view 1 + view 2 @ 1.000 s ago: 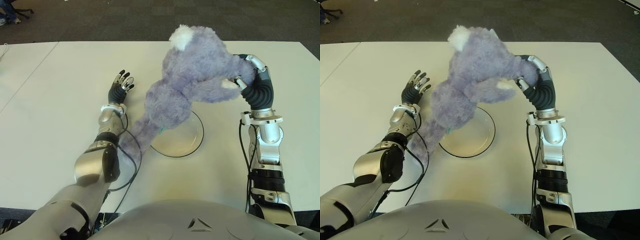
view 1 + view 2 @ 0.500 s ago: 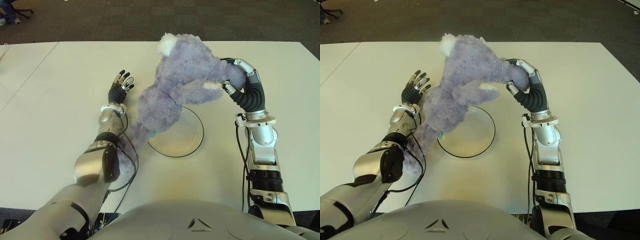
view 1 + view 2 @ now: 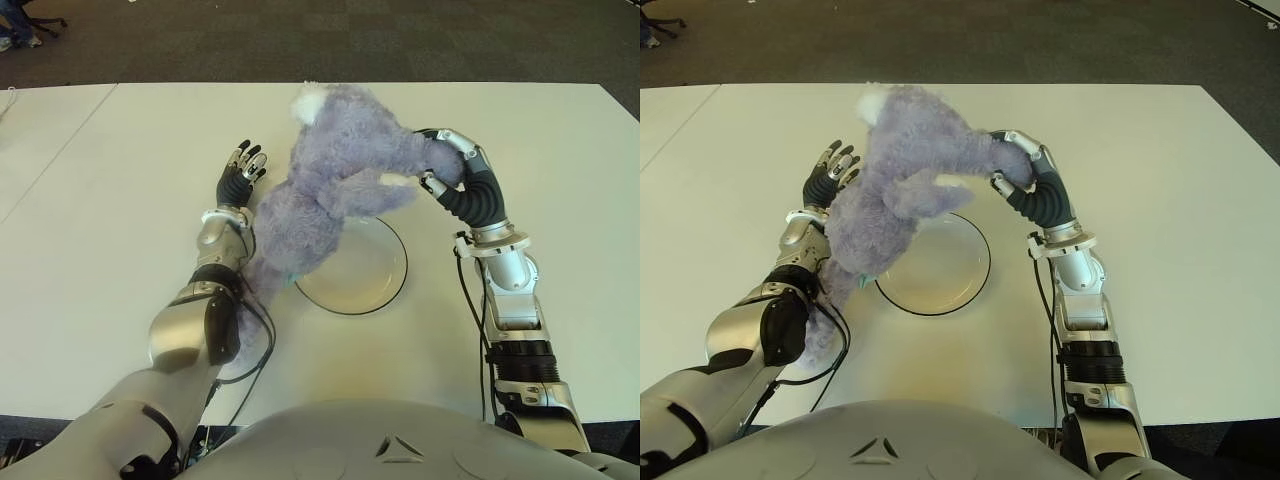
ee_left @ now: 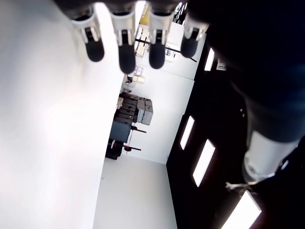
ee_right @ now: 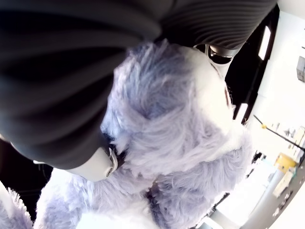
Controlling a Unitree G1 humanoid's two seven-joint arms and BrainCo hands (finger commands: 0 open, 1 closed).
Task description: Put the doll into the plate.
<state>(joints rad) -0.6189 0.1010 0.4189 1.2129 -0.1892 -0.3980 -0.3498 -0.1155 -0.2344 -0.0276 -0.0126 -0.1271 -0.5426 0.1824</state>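
Note:
A big fluffy purple doll [image 3: 335,180] with a white ear hangs tilted over the table, its lower end trailing down past the left rim of the clear round plate [image 3: 375,290]. My right hand [image 3: 440,165] is shut on the doll's upper end, to the right of and above the plate; its wrist view is filled with purple fur [image 5: 162,138] between the fingers. My left hand [image 3: 241,172] shows with straight, spread fingers just left of the doll and holds nothing.
The white table [image 3: 120,200] spans the view, with a seam to a second table at the far left. Black cables [image 3: 262,335] loop beside my left forearm, close to the plate's left side. Dark carpet lies beyond the far edge.
My right hand has carried the doll leftward and lower, so the doll's body now hangs over the plate's left rim and close to my left hand. The left hand has not moved.

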